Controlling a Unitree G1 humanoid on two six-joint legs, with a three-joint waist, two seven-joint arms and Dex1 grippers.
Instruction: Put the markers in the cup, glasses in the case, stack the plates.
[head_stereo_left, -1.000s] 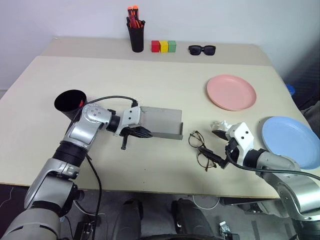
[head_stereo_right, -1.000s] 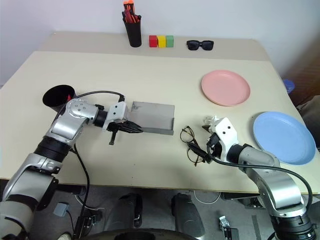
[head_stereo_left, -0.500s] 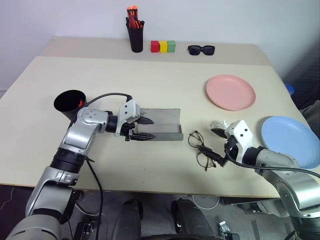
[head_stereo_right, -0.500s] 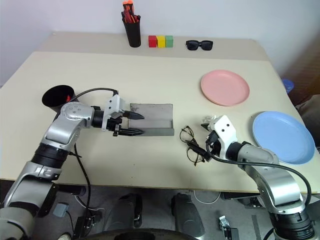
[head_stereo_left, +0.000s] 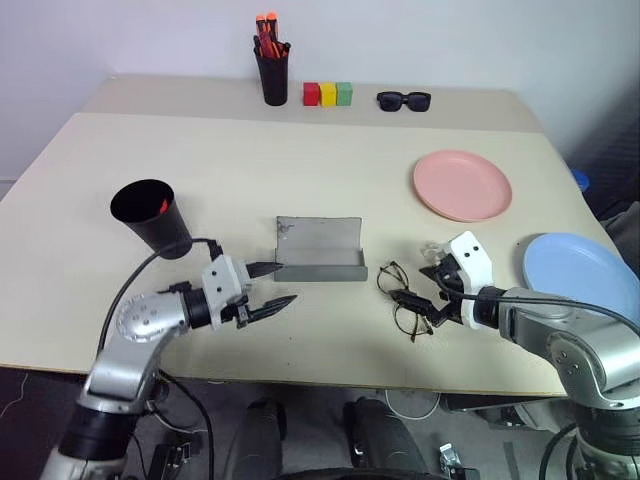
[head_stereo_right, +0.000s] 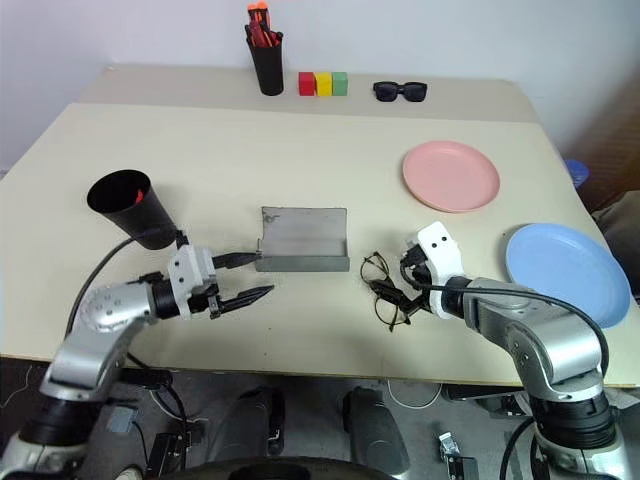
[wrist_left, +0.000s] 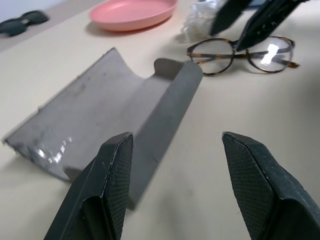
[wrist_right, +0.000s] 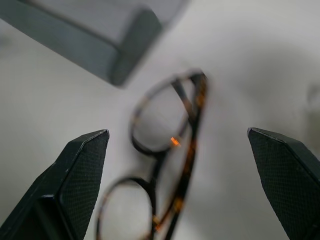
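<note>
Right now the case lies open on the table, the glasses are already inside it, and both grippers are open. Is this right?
Not quite. The glasses are not inside the case; they lie on the table beside it, under the open right gripper, as the left eye view shows. The case is open and the left gripper is open too.

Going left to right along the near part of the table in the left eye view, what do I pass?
black cup → left gripper → grey case → glasses → right gripper → blue plate
</note>
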